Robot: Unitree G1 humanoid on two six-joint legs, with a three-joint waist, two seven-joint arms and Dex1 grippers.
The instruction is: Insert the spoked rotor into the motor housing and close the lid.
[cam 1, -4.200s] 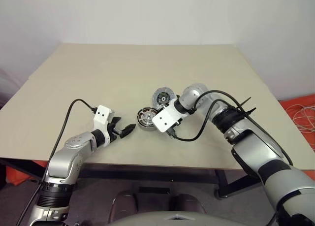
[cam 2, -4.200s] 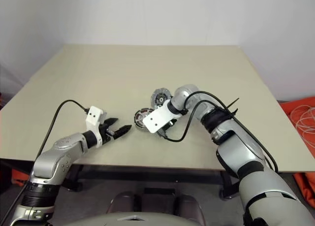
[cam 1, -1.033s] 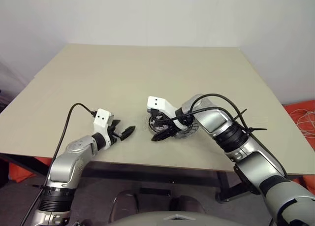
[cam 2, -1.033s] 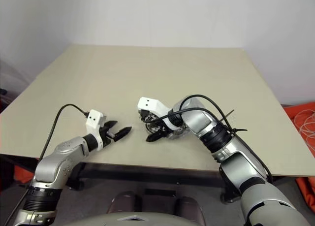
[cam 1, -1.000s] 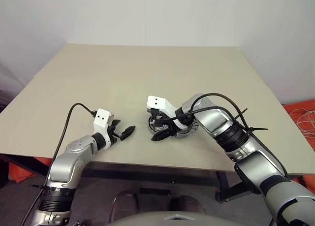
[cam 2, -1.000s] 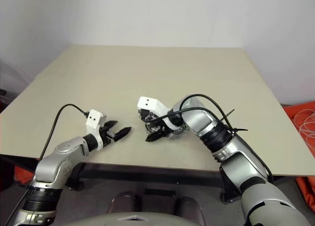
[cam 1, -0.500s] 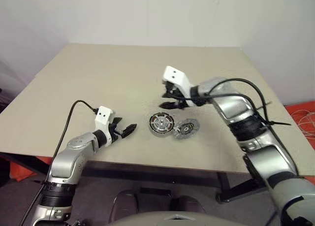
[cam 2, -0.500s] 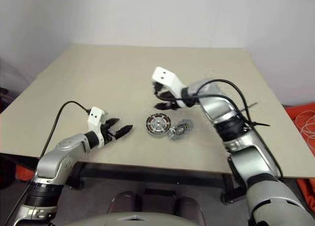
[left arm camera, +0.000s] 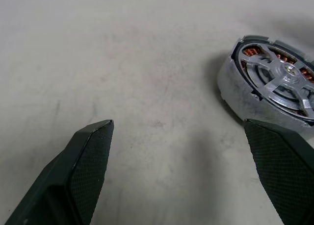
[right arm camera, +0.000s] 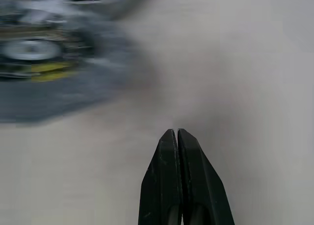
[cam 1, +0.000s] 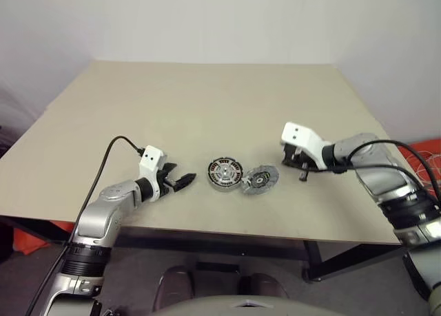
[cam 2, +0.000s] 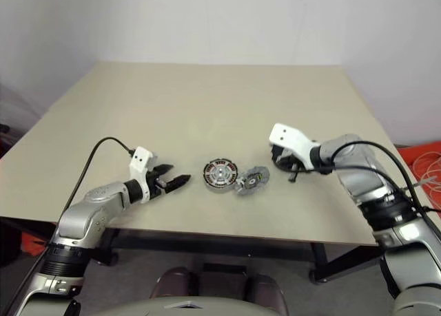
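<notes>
The motor housing (cam 1: 225, 173) lies flat near the table's front edge. The spoked rotor (left arm camera: 277, 73) sits inside it, and copper windings show between its silver spokes. The lid (cam 1: 260, 179), a pale disc with a dark centre, rests tilted against the housing's right side. My left gripper (cam 1: 180, 183) is open just left of the housing, with nothing between its fingers (left arm camera: 93, 156). My right gripper (cam 1: 303, 173) hangs over bare table to the right of the lid, shut and empty. Its fingertips (right arm camera: 169, 141) are pressed together.
The beige table (cam 1: 207, 102) stretches far behind the parts. Its front edge (cam 1: 227, 230) runs close below them. A black cable (cam 1: 103, 164) trails from my left wrist. Orange material and white cord (cam 1: 431, 154) lie on the floor past the table's right edge.
My right gripper has lifted off the housing, swung away to the right and shut. The housing with the rotor and the lid now lie uncovered. My left gripper has stayed in place.
</notes>
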